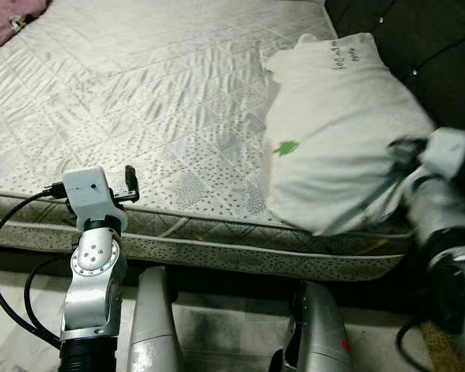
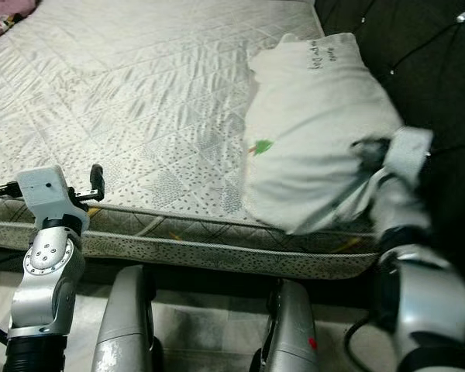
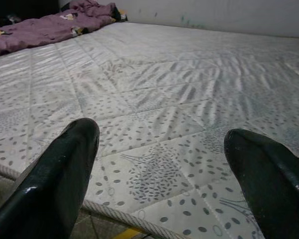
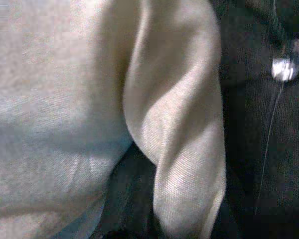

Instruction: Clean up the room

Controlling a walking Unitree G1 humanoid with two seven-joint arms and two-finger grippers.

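The right tool [image 1: 399, 155] grips the near right corner of the white pillow [image 1: 333, 124] on the bed [image 1: 139, 101], probably to reposition it, while the left tool [image 3: 159, 169] hovers wide and empty at the near edge.

My head cams look forward and down from above the near edge of the mattress [image 1: 139, 93]; both eyes share pretty much the same scene, the quilted top, the pillow [image 1: 333, 124] at the dark headboard [image 2: 418, 70] side, my two arms at the near edge; the right eye just sits a touch to the side. My left wrist cam looks low along its own fingers [image 3: 55, 184], skimming across the mattress from its near edge toward the purple blanket [image 3: 45, 27] at the far side; my right wrist cam is jammed right up close against the pillow cloth, headboard just beside it.
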